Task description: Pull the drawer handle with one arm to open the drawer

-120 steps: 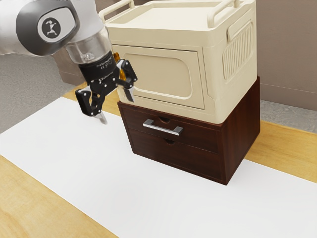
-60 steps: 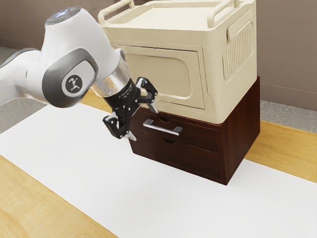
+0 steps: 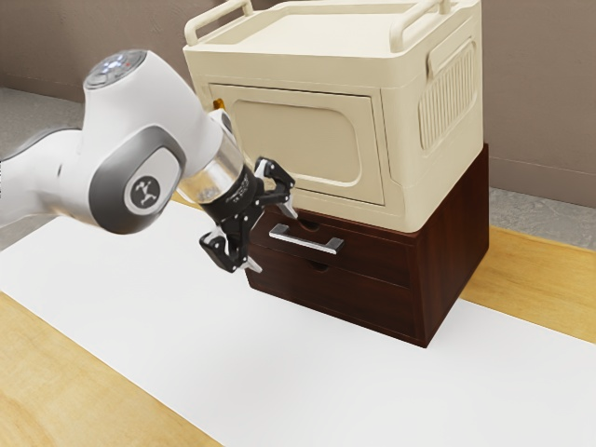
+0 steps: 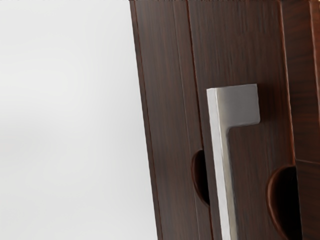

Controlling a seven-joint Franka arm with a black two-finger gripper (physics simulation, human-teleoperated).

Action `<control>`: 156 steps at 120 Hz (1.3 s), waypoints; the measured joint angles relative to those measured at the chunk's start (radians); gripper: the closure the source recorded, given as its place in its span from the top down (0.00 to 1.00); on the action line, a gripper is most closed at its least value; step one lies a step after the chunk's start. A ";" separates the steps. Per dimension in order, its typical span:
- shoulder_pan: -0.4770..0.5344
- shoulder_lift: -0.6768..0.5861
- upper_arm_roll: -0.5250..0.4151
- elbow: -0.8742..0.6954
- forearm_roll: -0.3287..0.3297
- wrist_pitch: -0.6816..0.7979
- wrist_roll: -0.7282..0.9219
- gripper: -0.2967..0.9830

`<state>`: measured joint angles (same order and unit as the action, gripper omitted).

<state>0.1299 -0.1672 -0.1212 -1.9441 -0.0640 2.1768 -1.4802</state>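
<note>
Exterior view: the end effector stands open near the handle, its lettering illegible.

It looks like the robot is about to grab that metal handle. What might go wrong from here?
The gripper is open near the handle, so closing too soon might miss it or catch only one end. The handle stands out only a little from the drawer, so a fingertip might bump the wood. The cabinet carries a big cream box; if the drawer sticks, a hard pull might drag both.
</note>
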 joint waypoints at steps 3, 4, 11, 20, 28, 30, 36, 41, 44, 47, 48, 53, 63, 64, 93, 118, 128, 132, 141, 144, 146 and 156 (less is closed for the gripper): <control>0.001 0.001 0.000 -0.001 0.000 0.004 0.000 0.77; 0.002 0.002 0.000 -0.001 0.000 0.005 0.000 0.77; 0.005 0.013 0.000 -0.001 0.000 0.014 0.001 0.77; 0.013 0.030 0.000 0.001 0.000 0.024 0.001 0.77; 0.018 0.044 0.000 0.002 0.000 0.035 0.002 0.77; 0.018 0.046 0.000 0.002 0.000 0.037 0.002 0.77; 0.019 0.054 0.000 0.004 0.000 0.044 0.003 0.77; 0.019 0.058 0.000 0.005 0.000 0.051 0.003 0.77; 0.019 0.060 0.000 0.005 0.000 0.054 0.003 0.77; 0.019 0.062 0.000 0.005 0.000 0.057 0.003 0.77; 0.019 0.063 0.000 0.005 0.000 0.057 0.003 0.77; 0.018 0.067 0.000 0.004 0.000 0.062 0.004 0.77; 0.018 0.071 0.000 0.001 0.000 0.072 0.004 0.77; 0.018 0.071 0.000 0.001 0.000 0.073 0.004 0.77; 0.020 0.075 0.000 -0.003 -0.002 0.089 0.005 0.73; 0.018 0.074 0.000 -0.004 -0.002 0.097 0.005 0.59; 0.019 0.075 0.000 -0.005 -0.002 0.098 0.005 0.56; 0.020 0.076 0.000 -0.006 -0.002 0.099 0.005 0.55; 0.020 0.091 0.000 -0.005 -0.002 0.099 0.005 0.54; 0.020 0.096 0.000 -0.004 -0.002 0.100 0.005 0.53; 0.020 0.099 0.000 -0.004 -0.002 0.100 0.005 0.53; 0.019 0.109 0.001 -0.003 -0.002 0.100 0.005 0.52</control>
<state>0.1490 -0.0581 -0.1206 -1.9470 -0.0655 2.2768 -1.4749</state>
